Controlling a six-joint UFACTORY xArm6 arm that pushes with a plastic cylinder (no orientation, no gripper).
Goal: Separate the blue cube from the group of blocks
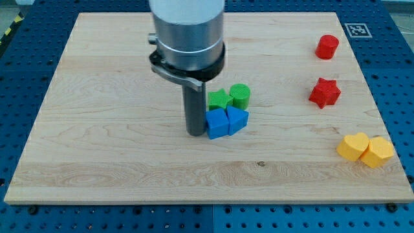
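Observation:
A blue cube (217, 123) sits near the board's middle, touching a second blue block (237, 119) on its right. Two green blocks stand just behind them: a star-like one (218, 100) and a round cylinder (240, 96). My tip (195, 133) is on the board right at the blue cube's left side, touching or almost touching it. The rod and the arm's grey body rise above it and hide part of the board behind.
A red block (327, 46) sits at the view's top right, a red star (324, 92) below it. Two yellow blocks (353, 146) (377, 152) touch each other at the lower right, near the wooden board's right edge (391, 123).

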